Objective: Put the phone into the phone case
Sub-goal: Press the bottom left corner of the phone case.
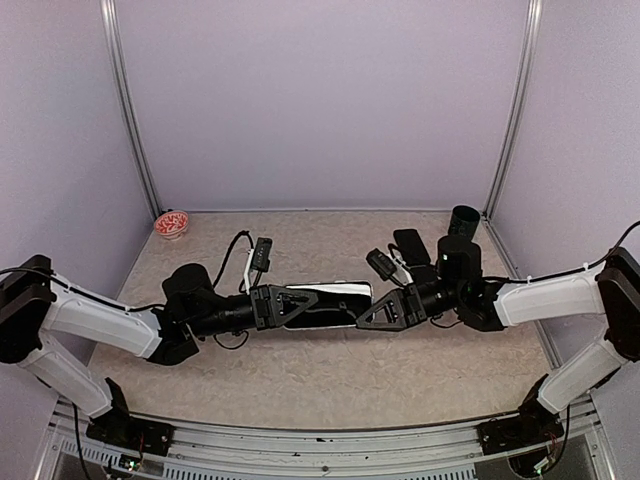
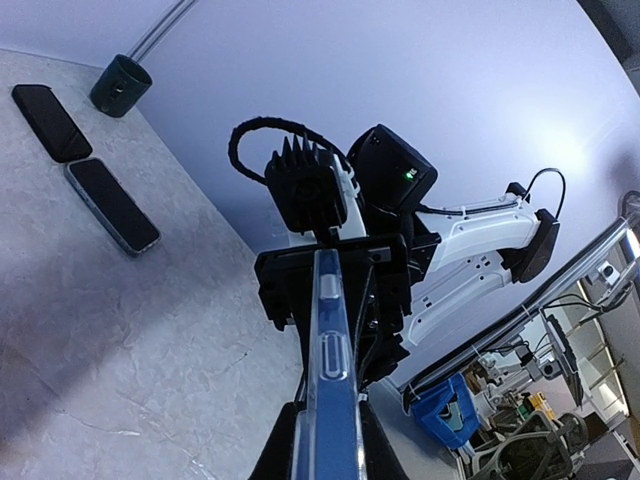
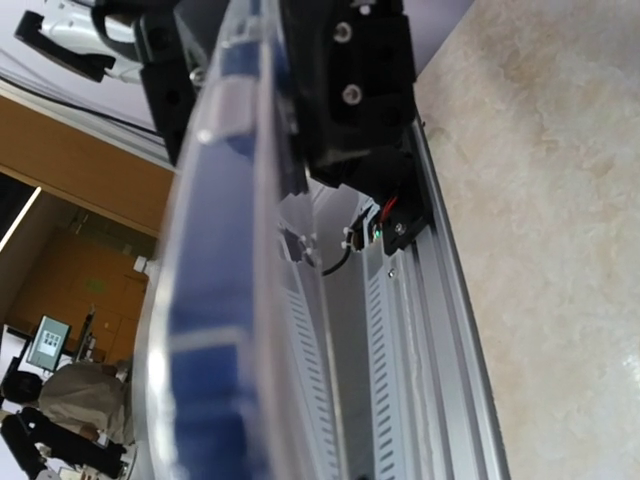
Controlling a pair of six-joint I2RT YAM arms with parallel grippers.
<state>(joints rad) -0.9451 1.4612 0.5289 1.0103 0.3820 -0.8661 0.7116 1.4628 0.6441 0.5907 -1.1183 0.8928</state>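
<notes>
**Cased phone held at both ends**

The blue-edged phone (image 1: 338,305), seen inside a clear plastic case (image 2: 330,350), is held above the tabletop (image 1: 330,380) centre. It is clamped at 9 o'clock by the closed left gripper (image 1: 310,302) and at 3 o'clock by the closed right gripper (image 1: 364,313).

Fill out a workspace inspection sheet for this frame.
Surface: beige marbled tabletop.
Job's things: clear phone case with blue phone inside, held edge-on; seating cannot be judged.
Clutter: dark phone, silver-rimmed phone, green cup, red bowl.
Hands: left hand and right hand shut on the phone case, one per end.
Cables: black cable looped by a small black device.
Surroundings: lilac enclosure walls.
</notes>
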